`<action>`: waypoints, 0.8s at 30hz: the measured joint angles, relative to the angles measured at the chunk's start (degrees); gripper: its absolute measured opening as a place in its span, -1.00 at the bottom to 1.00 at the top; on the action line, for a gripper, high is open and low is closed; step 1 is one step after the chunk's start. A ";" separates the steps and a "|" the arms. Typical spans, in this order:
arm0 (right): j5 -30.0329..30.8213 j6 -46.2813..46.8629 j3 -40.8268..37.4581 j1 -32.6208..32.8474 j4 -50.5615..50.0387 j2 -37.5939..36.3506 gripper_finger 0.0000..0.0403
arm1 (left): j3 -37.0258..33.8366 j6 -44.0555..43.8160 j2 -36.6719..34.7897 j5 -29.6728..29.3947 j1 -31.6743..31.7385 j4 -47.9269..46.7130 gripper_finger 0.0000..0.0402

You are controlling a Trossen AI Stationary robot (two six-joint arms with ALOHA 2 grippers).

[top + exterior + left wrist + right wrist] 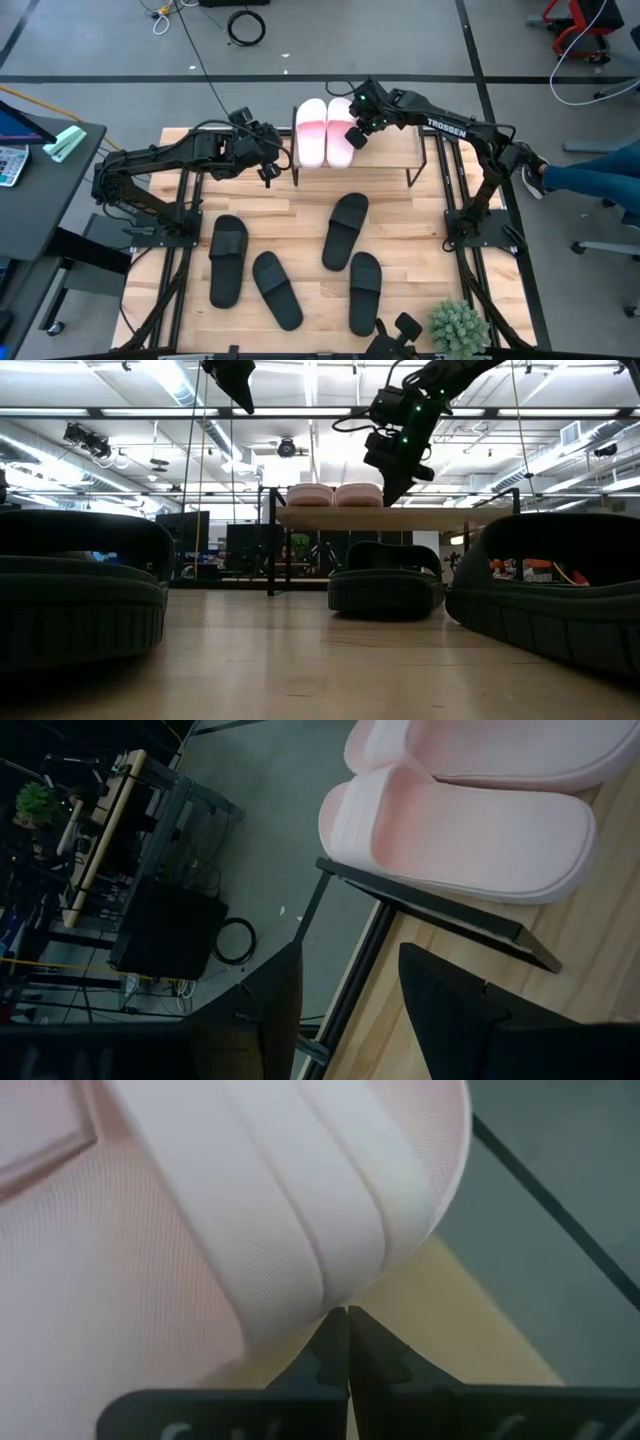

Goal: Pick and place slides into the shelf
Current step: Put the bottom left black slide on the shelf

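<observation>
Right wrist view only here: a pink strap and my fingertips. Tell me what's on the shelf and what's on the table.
Observer: Both pink slides sit side by side on the shelf's top board, at its left end.
Operator: Count the table.
Observer: Four black slides lie on the table, none on the shelf.
Operator: Report the left arm.
Observer: Its end effector hangs open just off the shelf's left end, holding nothing.
</observation>
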 joint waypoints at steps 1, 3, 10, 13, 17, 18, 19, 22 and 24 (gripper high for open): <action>0.33 0.02 0.00 0.00 -0.67 0.00 -1.00 | 0.00 -0.01 0.02 0.00 -0.02 0.00 -0.14; 1.27 0.31 0.00 0.00 -2.83 0.00 -0.99 | 0.00 -0.02 0.02 0.00 -0.02 0.00 -0.14; 8.63 2.13 0.00 2.15 -12.34 0.00 -0.99 | 0.00 -1.70 0.02 2.05 -0.53 -0.21 -0.14; 16.10 2.05 0.00 6.11 -16.10 0.00 -0.99 | 0.00 -2.60 0.01 10.73 -1.34 -1.19 -0.14; 24.44 4.41 0.00 12.74 -20.08 -0.84 -0.99 | 0.00 -3.34 0.02 20.98 -2.86 -2.82 -0.14; 24.91 5.40 0.00 14.32 -20.81 -1.37 -0.99 | 0.00 -4.29 0.02 22.60 -3.31 -3.33 -0.14; 24.97 6.49 0.00 15.86 -21.30 -1.98 -0.99 | 0.00 -5.61 0.02 23.77 -3.76 -4.24 -0.14; 24.97 10.00 0.00 20.68 -22.17 -4.29 -0.99 | 0.00 -12.65 0.02 25.32 -5.72 -7.49 -0.14; 24.85 11.76 0.00 23.73 -22.57 -6.28 -0.99 | 0.00 -17.84 0.14 25.42 -7.57 -10.26 -0.14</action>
